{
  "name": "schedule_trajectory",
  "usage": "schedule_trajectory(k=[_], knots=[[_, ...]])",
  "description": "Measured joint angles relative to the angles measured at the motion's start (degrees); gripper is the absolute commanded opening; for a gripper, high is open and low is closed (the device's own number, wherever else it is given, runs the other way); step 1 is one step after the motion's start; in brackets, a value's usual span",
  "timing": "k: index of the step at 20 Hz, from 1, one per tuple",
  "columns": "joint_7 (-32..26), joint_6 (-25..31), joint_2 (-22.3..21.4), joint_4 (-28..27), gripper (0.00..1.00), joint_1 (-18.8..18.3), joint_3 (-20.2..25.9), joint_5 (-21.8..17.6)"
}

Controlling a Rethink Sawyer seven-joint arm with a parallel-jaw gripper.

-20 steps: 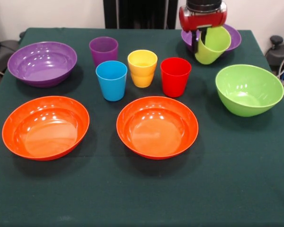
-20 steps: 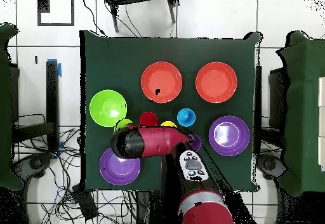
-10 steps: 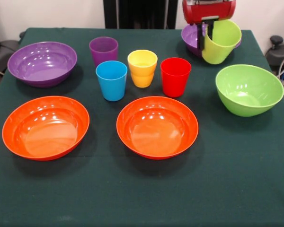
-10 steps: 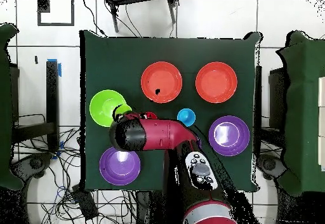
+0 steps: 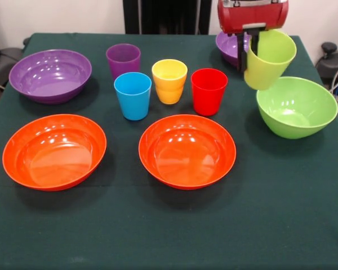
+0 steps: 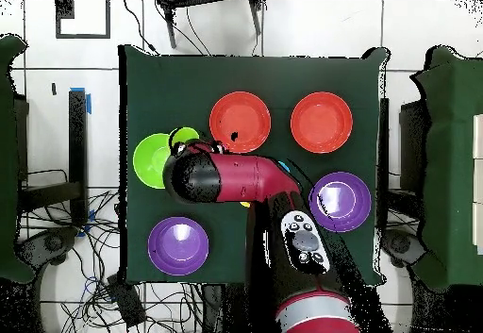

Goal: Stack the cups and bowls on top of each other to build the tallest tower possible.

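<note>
The hand (image 5: 252, 48) is pinching the light green cup (image 5: 268, 61) by its rim, one finger inside and one outside, holding it tilted in the air just above the near edge of the light green bowl (image 5: 297, 107). Down on the table (image 5: 169, 225), the purple, blue, yellow and red cups (image 5: 208, 91) stand clustered behind the two orange bowls (image 5: 187, 151).

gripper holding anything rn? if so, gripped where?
Yes: the gripper holds the light green cup by its rim and upper wall, on the side toward the red cup. The cup hangs tilted, clear of the table, beside the light green bowl.
</note>
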Motion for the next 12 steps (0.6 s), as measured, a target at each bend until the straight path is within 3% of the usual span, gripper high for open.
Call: schedule_trajectory(k=[7, 12], knots=[[0.0, -0.01, 2.38, -4.04, 0.0, 0.01, 0.0, -0.05], [0.0, -0.07, 6.79, -8.01, 0.0, -0.05, 0.01, -0.08]])
